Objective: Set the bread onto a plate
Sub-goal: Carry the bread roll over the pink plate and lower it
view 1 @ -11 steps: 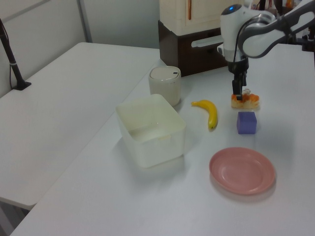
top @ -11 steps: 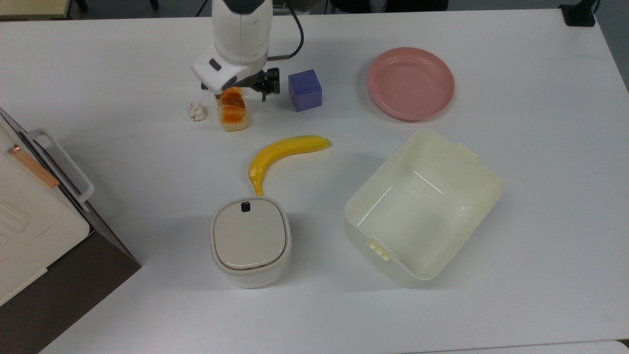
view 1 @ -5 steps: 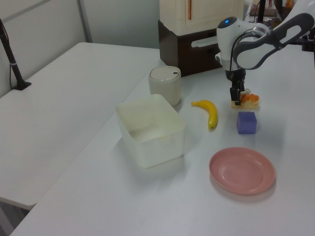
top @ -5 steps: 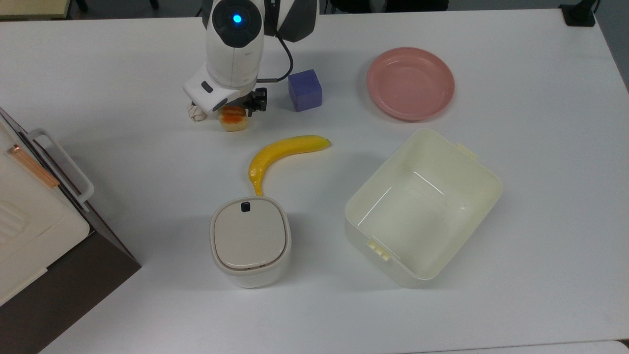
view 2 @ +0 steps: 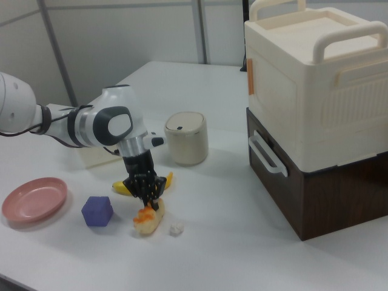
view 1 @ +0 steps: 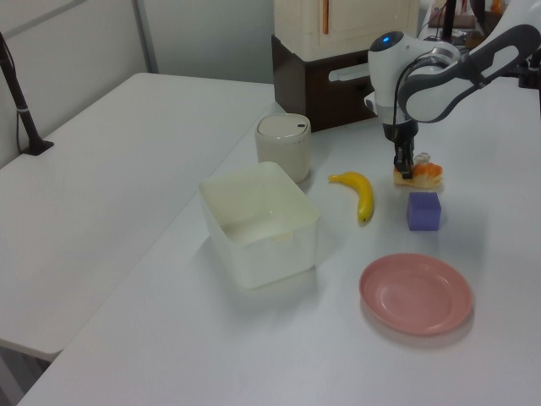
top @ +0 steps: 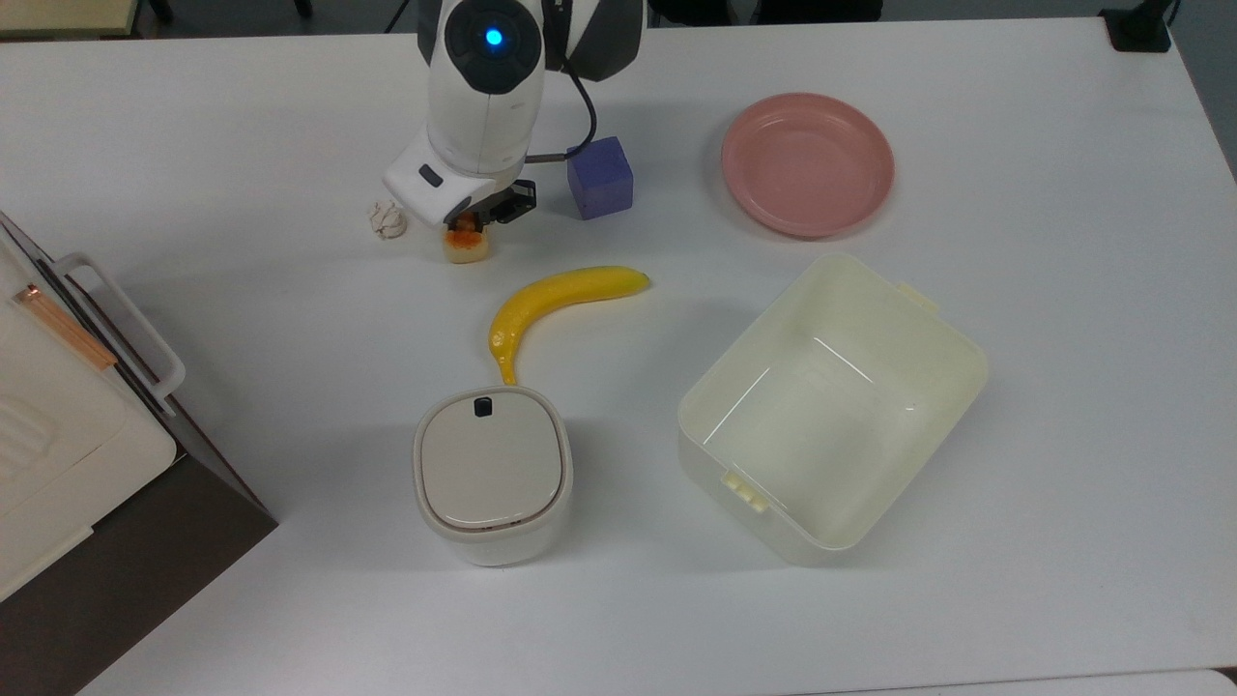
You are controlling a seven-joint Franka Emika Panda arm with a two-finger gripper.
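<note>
Top view, me: my gripper (top: 471, 218) hangs over the far end of the bread (top: 466, 244); my white wrist hides the fingers, so I cannot tell my jaw state here.
Top view, bread: its near end shows on the table (top: 193, 145), between the white paper wad (top: 388, 219) and the purple cube (top: 600, 177).
Top view, plate: the pink plate (top: 807, 164) sits well apart, toward the top view's right, bare.
Top view, rest: banana (top: 556, 300), lidded canister (top: 493, 474) and cream tub (top: 833, 406) lie nearer the camera.
Left view, me: my gripper (view 1: 406, 169) points straight down onto the bread (view 1: 420, 174); the fingers blur into the loaf.
Left view, plate: the plate (view 1: 417, 293) lies beyond the cube (view 1: 423, 211) toward the camera.
Right view, me: my gripper (view 2: 147, 194) has dark fingers (view 2: 140, 188) at the upper end of the bread (view 2: 148, 220); I cannot tell whether they clamp it.
Right view, bread: it lies on the table, the wad (view 2: 176, 228) just beside it.
Right view, extra: a cream case (view 2: 318, 79) stands on a brown cabinet (view 2: 321, 182).
</note>
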